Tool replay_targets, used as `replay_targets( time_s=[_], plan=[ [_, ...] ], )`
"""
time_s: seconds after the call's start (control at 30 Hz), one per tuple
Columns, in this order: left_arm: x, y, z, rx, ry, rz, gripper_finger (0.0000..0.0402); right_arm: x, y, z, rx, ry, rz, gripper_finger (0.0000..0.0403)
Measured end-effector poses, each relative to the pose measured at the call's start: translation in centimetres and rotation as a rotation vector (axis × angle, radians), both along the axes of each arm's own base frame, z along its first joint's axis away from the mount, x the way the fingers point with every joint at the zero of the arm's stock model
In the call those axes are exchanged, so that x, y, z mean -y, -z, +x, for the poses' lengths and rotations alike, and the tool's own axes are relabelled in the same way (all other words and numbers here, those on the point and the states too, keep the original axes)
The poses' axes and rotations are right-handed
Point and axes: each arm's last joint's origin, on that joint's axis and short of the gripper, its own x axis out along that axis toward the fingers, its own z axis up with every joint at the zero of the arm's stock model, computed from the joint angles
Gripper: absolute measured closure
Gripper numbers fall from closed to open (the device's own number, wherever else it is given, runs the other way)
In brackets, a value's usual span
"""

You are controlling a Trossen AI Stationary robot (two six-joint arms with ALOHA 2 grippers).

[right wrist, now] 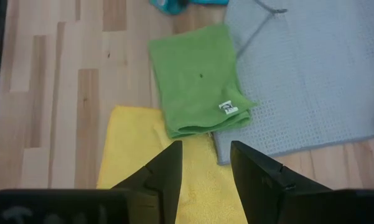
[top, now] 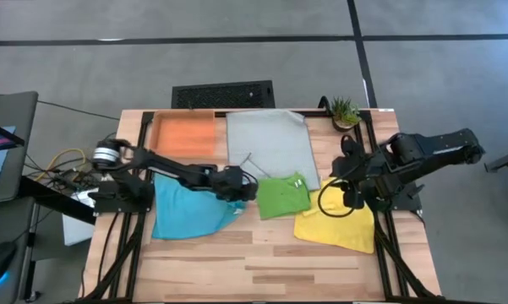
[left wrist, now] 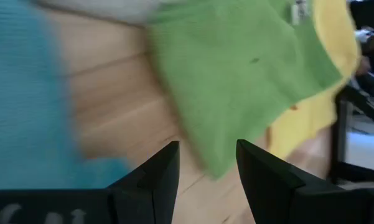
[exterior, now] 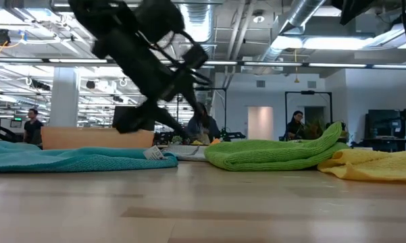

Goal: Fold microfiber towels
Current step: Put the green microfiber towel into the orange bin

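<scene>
**While green is folded, three towels are still waiting**

As I'm reading the table from the high view, progress looks like roughly one of four done, judging by shape only.

- Lime green towel (top: 284, 196): lying mid-table as a compact doubled rectangle, label showing at one corner in the right wrist view (right wrist: 199, 81). In the low view (exterior: 273, 154) it's showing stacked layers w/ a rounded fold edge. Calling this one folded, maybe not final size.
- Sky blue towel (top: 188, 211): sitting at the table's left side, rumpled, one corner trailing toward the green. Not folded imo.
- Pale grey towel (top: 270, 142): spread flat at the back, beside the orange tray (top: 184, 133), one corner overlapped by the green. Untouched-looking.
- Yellow towel (top: 338, 224): lying front right, loose, partly tucked under the green's edge. Not folded.

Grippers:
- Left gripper (top: 241, 186) is hovering between blue and green, just beside the green's edge. Left wrist view is showing its fingers (left wrist: 158, 171) apart w/ a clear gap, nothing between them.
- Right gripper (top: 352, 187) is hanging over the yellow's back edge, fingers (right wrist: 168, 171) parted too, holding nothing.

Remaining, as I'm judging it: blue, grey, yellow all need folding. Small plant (top: 344, 111) at the back right corner isn't in the way.
</scene>
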Motion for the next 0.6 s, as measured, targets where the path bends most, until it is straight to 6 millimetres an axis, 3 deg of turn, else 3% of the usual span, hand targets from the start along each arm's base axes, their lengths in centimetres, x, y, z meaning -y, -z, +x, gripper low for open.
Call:
replay_targets(
  time_s=[0.2, 0.43, 0.6],
  plan=[
    [-0.7, 1.3, 2.0, -0.017, 0.017, 0.010, 0.0251, 0.6, 0.0, 0.1, -0.002, 0.036, 0.000, 0.0244],
    [-1.3, 1.4, 1.8, -0.070, -0.026, 0.040, 0.0251, 0.7, 0.0, 0.1, -0.008, 0.045, -0.002, 0.0244],
    [-1.3, 2.7, 2.0, -0.094, -0.039, 0.026, 0.0251, 0.7, 0.0, 0.1, -0.008, 0.044, -0.002, 0.0244]
  ],
)
